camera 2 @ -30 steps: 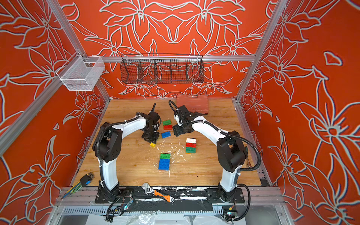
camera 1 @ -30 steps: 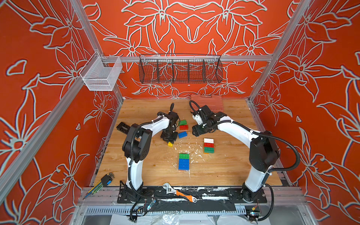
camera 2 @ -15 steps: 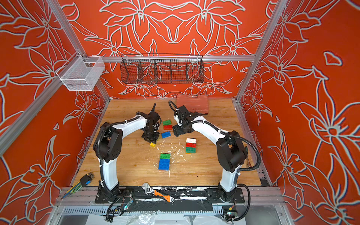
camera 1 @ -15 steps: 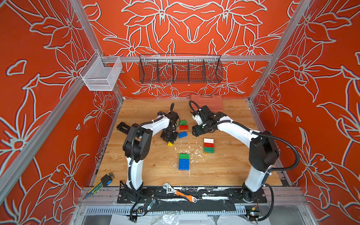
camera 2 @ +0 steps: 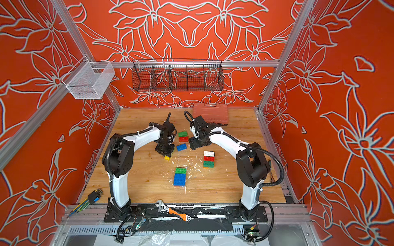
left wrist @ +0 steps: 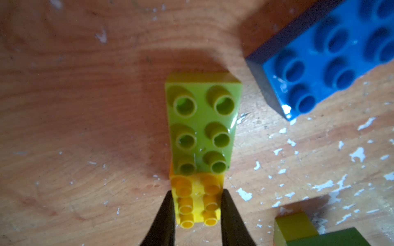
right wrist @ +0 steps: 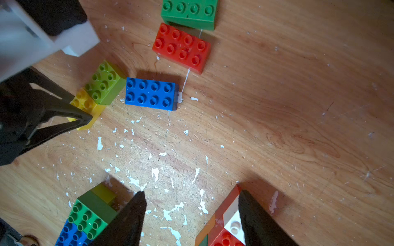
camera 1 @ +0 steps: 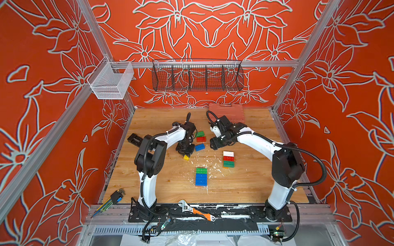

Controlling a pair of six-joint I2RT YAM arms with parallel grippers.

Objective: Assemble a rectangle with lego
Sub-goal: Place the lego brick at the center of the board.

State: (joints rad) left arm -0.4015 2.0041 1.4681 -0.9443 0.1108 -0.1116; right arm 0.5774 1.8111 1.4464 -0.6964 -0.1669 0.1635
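On the wooden surface, your left pincer is pinching a small yellow brick by its two flat sides. Its black fingers are thin and pointy. A lime brick is stuck on top of the yellow one and covers part of it. Both are shiny plastic with round hollow bumps on top. You can see six bumps on the lime one.

Just beside them lies a blue brick, flat on the wood. It is a long box with eight bumps in two rows. A red brick of the same shape lies near it, and a green brick lies just past the red one, with small gaps between them.

Your right pincer is spread wide with nothing in it, above bare wood. Its tips look like black wedges.

Closer to the arm bases lie two flat slabs made of joined bricks. The blue slab has a green end. The striped slab goes white, red, green, with orange peeking out below.

The wood has wavy grain, scratches and lots of little white flakes. A pink ribbed case lies at the far edge.
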